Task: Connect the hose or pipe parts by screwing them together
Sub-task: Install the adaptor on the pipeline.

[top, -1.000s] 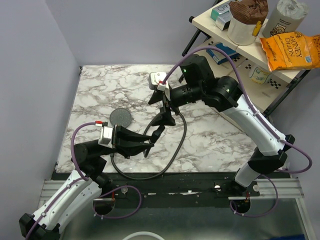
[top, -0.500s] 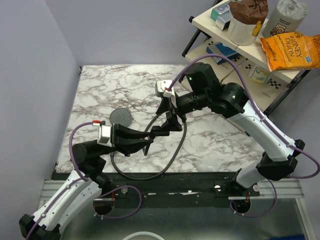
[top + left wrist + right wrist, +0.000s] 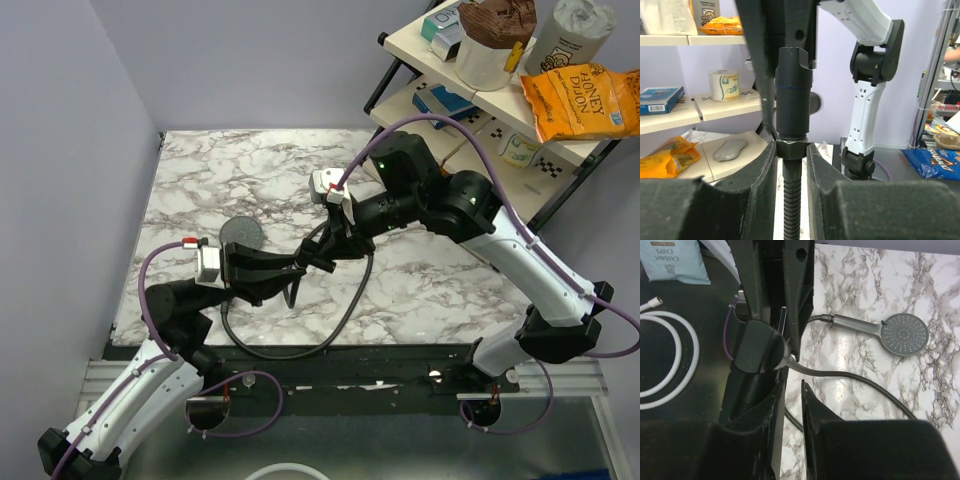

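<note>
Left wrist cam: left pincer [image 3: 791, 145] was clamped on the nut [image 3: 791, 149] of the hose [image 3: 792, 210], black cylinder [image 3: 794, 95] sitting right on top. Couldn't tell if the right pincer [image 3: 793, 390] was gripping anything, fingers [image 3: 807, 405] nearly together. Shower head [image 3: 903, 334] lay on the worktop [image 3: 865, 270].

Shower head [image 3: 243, 232] handle hidden under left claw [image 3: 298, 281], hose [image 3: 791, 210] cropped at bottom edge

My worktop [image 3: 200, 180] is white marble-look with grey veining. I see the dark grey shower head [image 3: 241, 233] lying on it face up, toward the left side, and the black hose [image 3: 357, 302] resting in a wide loop that sweeps near the front edge.
</note>
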Robot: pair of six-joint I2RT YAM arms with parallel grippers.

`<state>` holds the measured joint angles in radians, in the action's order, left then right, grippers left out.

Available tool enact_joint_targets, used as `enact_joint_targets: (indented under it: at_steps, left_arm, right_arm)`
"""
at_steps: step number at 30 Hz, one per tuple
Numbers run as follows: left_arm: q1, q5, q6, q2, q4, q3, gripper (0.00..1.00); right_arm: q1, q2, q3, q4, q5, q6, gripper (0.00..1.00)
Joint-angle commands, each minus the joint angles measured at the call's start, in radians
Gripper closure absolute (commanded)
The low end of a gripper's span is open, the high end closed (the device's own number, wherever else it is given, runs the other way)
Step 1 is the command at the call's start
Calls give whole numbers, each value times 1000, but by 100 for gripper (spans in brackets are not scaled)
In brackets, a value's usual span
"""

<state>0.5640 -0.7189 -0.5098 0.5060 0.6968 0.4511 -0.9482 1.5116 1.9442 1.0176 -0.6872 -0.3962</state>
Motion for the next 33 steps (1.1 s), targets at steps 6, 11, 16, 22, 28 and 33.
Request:
enact_joint_targets:
  at_steps: [6, 11, 16, 22, 28, 33]
  left_arm:
    - [-7, 96, 53, 5, -6, 46, 100]
    - [-9, 107, 59, 8, -19, 49, 100]
    - [-9, 121, 60, 9, -22, 49, 100]
    - [-9, 124, 57, 11, -25, 47, 100]
    - [-9, 122, 50, 14, -29, 47, 100]
    - [-9, 110, 44, 14, -33, 46, 100]
  right_arm:
    - [-58, -14, 22, 67, 64, 25, 83]
    - [-80, -11, 24, 65, 97, 36, 83]
    - [-110, -24, 36, 41, 133, 51, 82]
    - [-156, -16, 44, -5, 169, 63, 83]
    - [-204, 9, 50, -65, 276, 66, 82]
    - [-222, 28, 51, -131, 321, 83, 83]
